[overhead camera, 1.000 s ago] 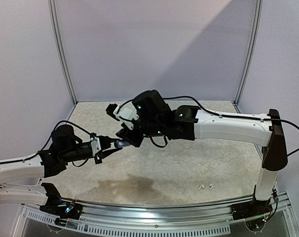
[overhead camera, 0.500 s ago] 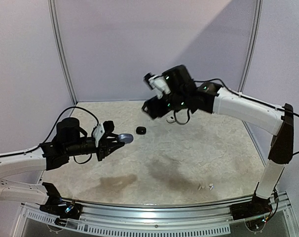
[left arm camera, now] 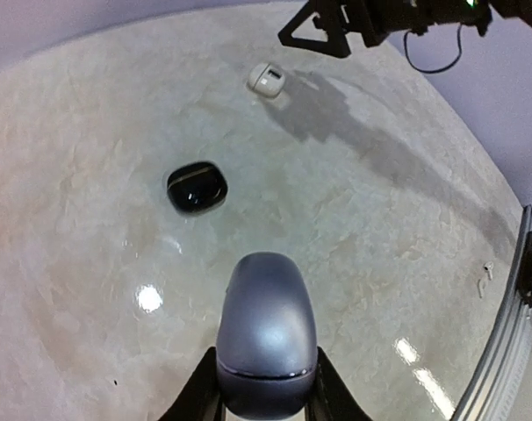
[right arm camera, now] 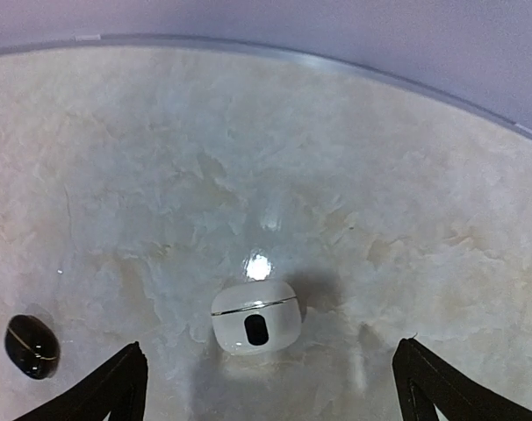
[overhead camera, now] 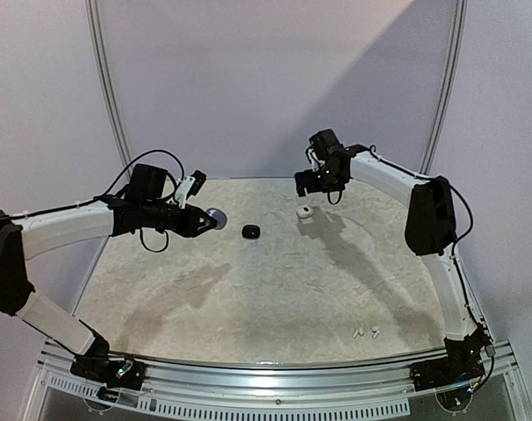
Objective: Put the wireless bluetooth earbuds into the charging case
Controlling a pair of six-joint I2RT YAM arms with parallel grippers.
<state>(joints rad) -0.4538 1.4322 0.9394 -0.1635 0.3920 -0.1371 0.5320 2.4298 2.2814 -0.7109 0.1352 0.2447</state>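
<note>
The left claw (overhead camera: 204, 220) sits at the upper left of the overhead view, closed on a blue-grey case (overhead camera: 217, 214) and holding it by its near end above the counter (overhead camera: 275, 289). In the left wrist view this case (left arm camera: 266, 338) fills the lower middle, pinched between the two fingers. Its lid is shut, so its contents cannot be seen.

Just right of it, on the counter, lies a black case (overhead camera: 250, 231), apart from the claw. It is also closed, and its contents are hidden.

Further right lies a white case (overhead camera: 306, 211), closed too, and I cannot tell what it holds. The right claw (overhead camera: 316, 188) hangs above and just behind it, not touching. Its fingers (right arm camera: 117, 390) stand wide open at the bottom corners of the right wrist view, with nothing between them.

The white earbuds (overhead camera: 366, 332) lie loose on the counter at the lower right of the overhead view. They are near the front edge and well apart from both claws and all three cases.

The right wrist view shows a seam and a dark oval mark on the white case (right arm camera: 256, 317), and the black case (right arm camera: 32, 346) at lower left, but no earbuds. The left wrist view shows the glossy lid of the black case (left arm camera: 197, 187), the white case (left arm camera: 267, 79) beyond it, and the earbuds only as specks (left arm camera: 485, 270) at the far right.
</note>
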